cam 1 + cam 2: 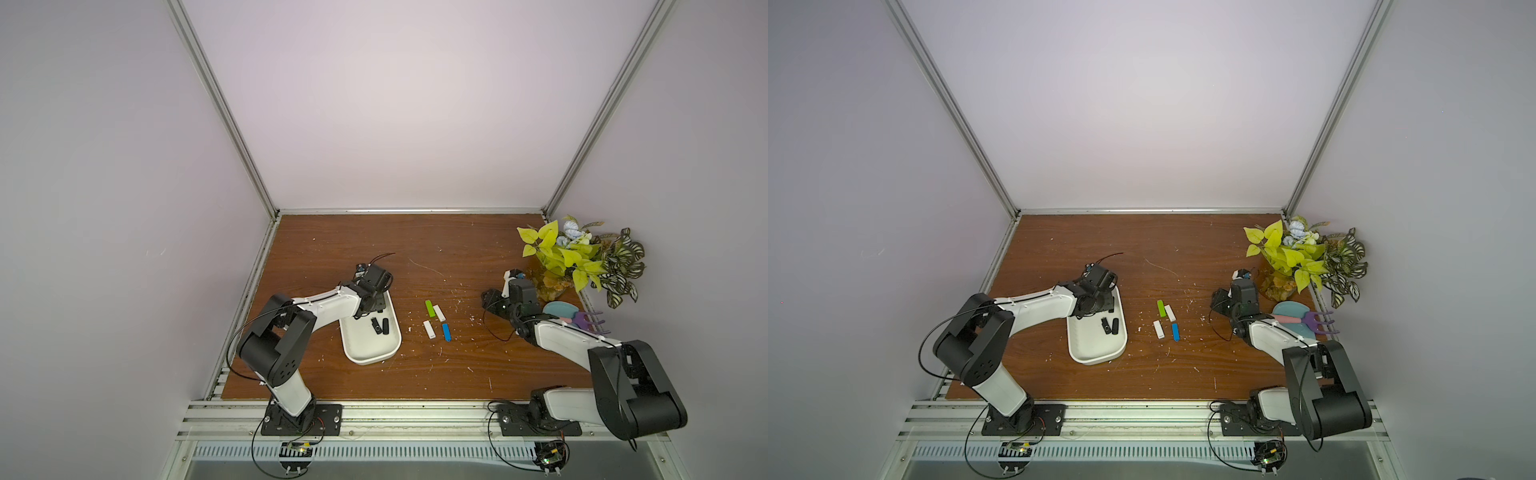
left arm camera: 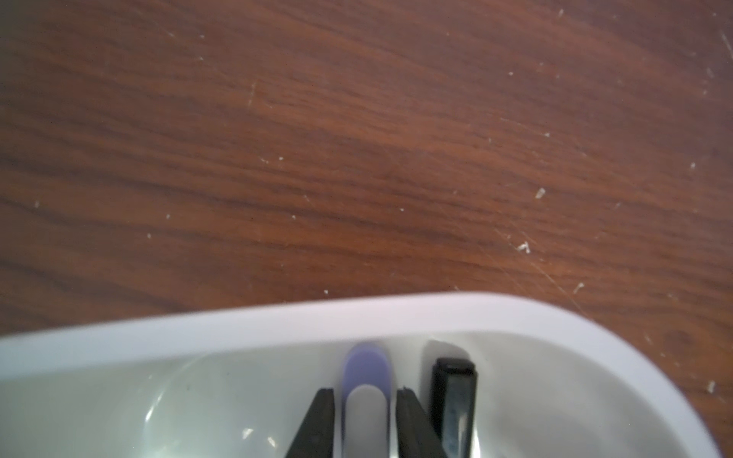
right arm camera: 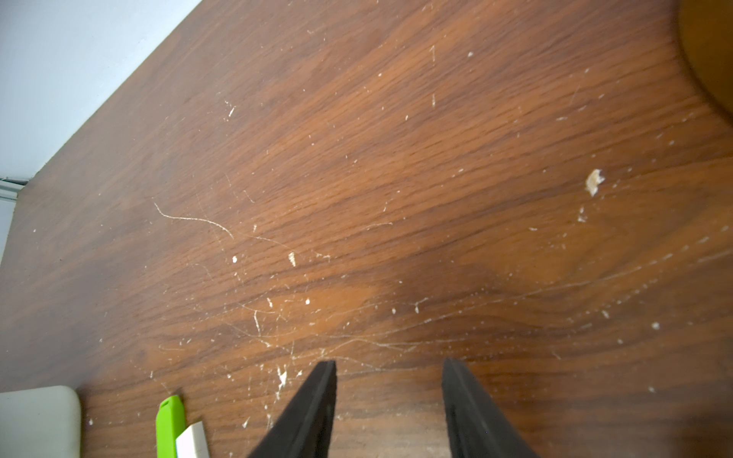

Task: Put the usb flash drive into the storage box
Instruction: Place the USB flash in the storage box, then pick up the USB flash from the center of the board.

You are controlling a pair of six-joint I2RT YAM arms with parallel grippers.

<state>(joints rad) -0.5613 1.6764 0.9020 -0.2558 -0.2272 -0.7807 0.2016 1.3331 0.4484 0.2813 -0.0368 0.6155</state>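
My left claw (image 2: 365,390) sits low in the box (image 2: 277,321), jaws parted just off a purple-white usb stick (image 2: 367,368) – looks let go, so that one's in. Black sticks (image 1: 385,325) in there too. My right claw (image 3: 390,365) spread, empty, well away from box. 4 sticks (image 1: 429,330) left on desk (image 1: 415,257) beside box.

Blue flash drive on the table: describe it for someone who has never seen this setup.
On the wooden table, four small sticks lie between the white storage box and the right arm. The blue flash drive is at the cluster's near right corner, beside a white stick; it is the only blue one.
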